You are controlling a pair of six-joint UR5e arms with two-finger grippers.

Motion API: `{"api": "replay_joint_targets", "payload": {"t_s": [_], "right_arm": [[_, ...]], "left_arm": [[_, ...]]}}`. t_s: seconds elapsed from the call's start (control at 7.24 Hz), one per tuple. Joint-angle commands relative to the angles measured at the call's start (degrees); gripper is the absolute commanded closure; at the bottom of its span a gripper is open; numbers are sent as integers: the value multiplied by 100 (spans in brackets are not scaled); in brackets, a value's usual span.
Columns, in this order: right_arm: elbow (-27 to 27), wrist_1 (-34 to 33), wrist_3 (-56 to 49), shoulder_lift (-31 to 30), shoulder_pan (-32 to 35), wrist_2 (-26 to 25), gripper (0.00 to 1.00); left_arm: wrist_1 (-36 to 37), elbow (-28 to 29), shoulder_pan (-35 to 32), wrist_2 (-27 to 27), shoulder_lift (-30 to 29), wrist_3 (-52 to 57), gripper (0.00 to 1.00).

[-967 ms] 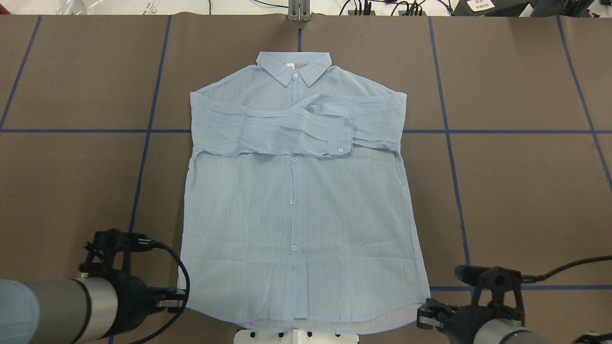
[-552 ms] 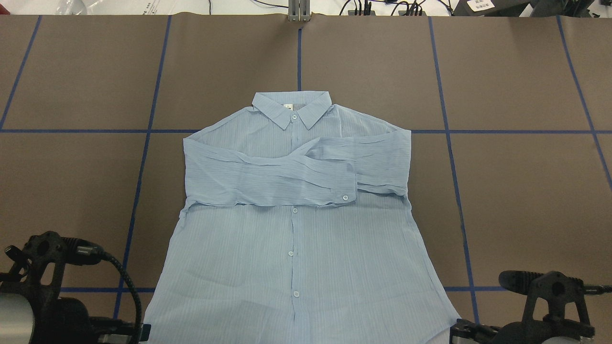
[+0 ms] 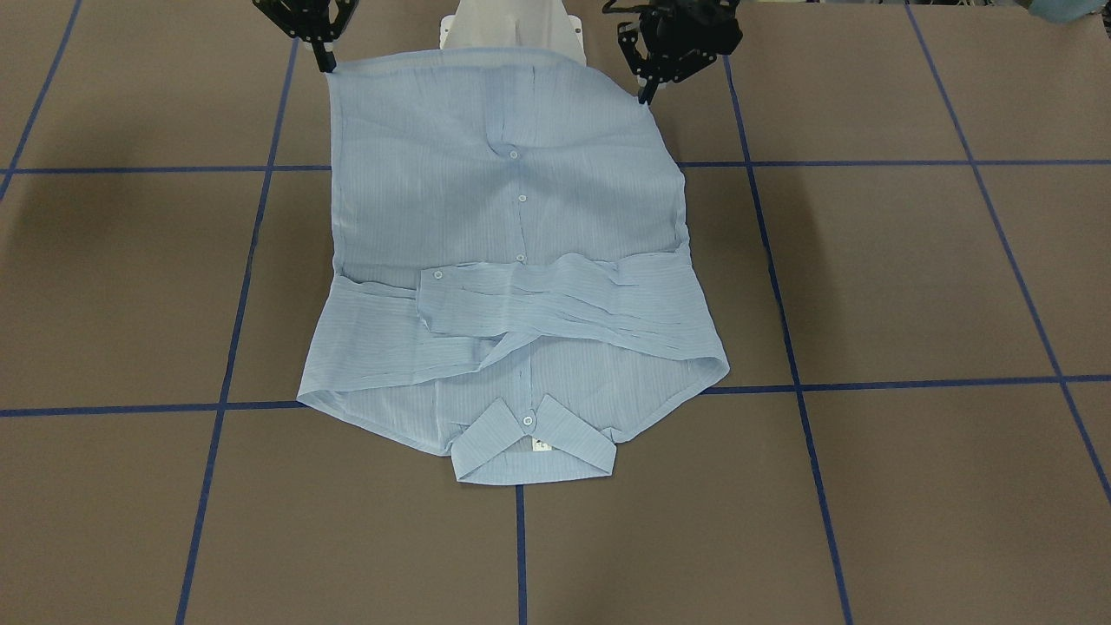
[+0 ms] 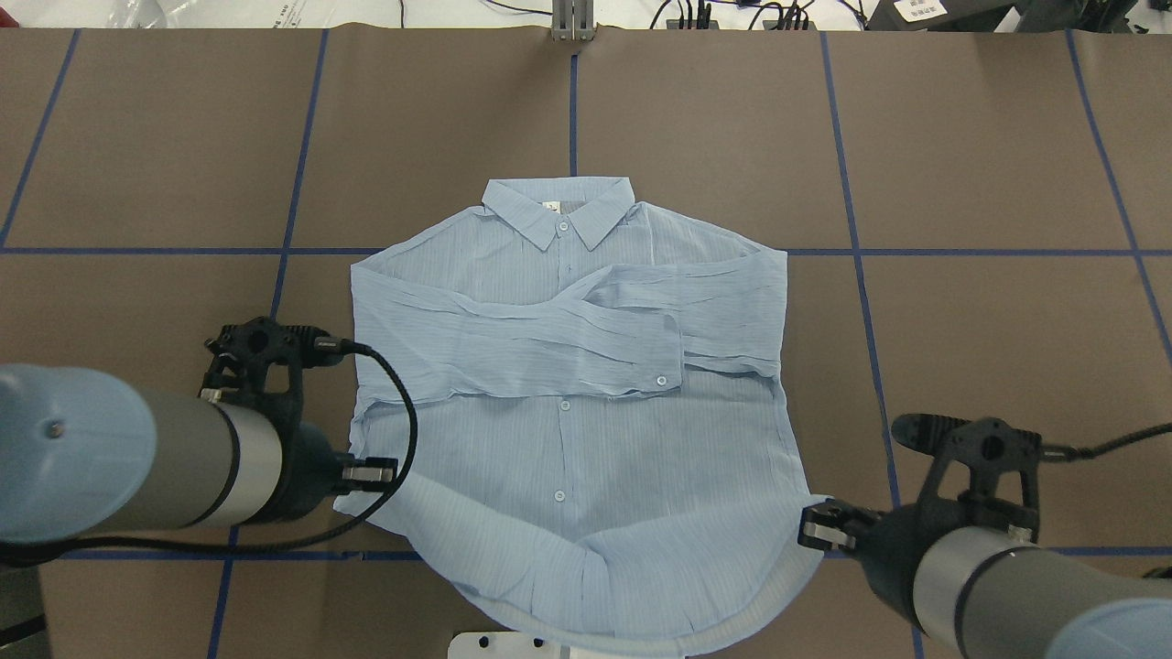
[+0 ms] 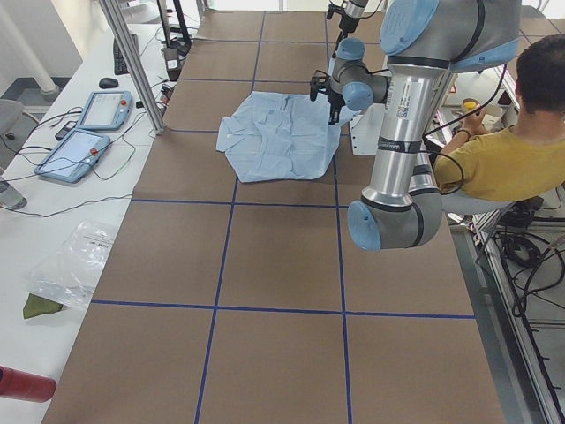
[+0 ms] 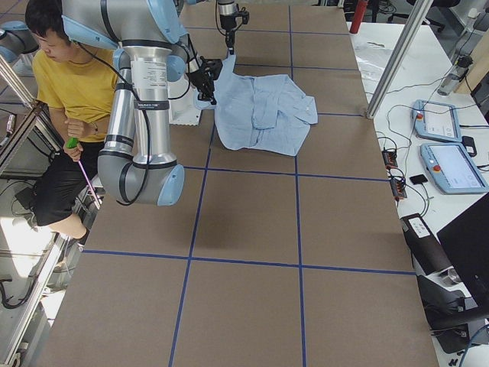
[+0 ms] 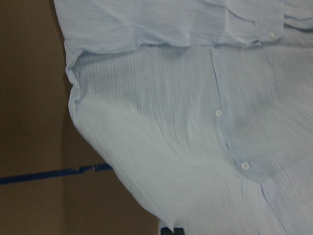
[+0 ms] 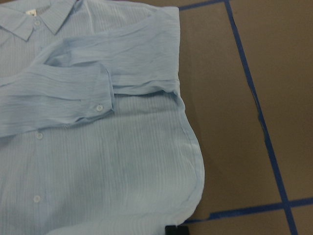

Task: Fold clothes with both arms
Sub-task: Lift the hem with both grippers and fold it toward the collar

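sagging between left and right jaws, shirt (image 4: pixel 586 439) hem, a corner in each

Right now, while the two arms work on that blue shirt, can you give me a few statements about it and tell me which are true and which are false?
1. The shirt's collar lies at the end far from the robot. True.
2. Both sleeves are folded across the chest. True.
3. The shirt lies face down. False: its buttons face up.
4. Only one gripper holds the shirt. False: the left gripper and the right gripper each pinch a corner of the hem.
5. The hem lies flat on the table. False: it is raised off the table between the two grippers.
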Motion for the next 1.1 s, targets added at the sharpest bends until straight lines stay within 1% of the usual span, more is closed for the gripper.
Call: {"api": "replay_joint_targets", "payload": {"t_s": [0.0, 0.14, 0.28, 0.41, 0.55, 0.69, 0.83, 0.97], "right_arm": [[-902, 13, -621, 905, 1338, 323, 100], [-1175, 30, -823, 1195, 1823, 438, 100], [-1656, 83, -1095, 1537, 2219, 448, 100], [-2096, 214, -1254, 1654, 2475, 448, 100], [-2797, 998, -1282, 1655, 2574, 448, 100], [-3474, 1789, -1291, 1655, 2575, 448, 100], [-3924, 2206, -1291, 1646, 2627, 448, 100], [-4268, 2393, -1360, 1655, 2636, 457, 100]], "left_arm": [[-86, 528, -843, 189, -425, 343, 100], [-147, 555, -1124, 303, -557, 369, 100], [-548, 746, -1310, 487, -706, 448, 100], [-944, 1253, -1451, 515, -725, 457, 100], [-1800, 2041, -1496, 707, -725, 457, 100], [-2662, 2832, -1496, 743, -725, 457, 100], [-3358, 3571, -1496, 848, -725, 457, 100], [-3774, 4040, -1496, 980, -717, 466, 100]]}}
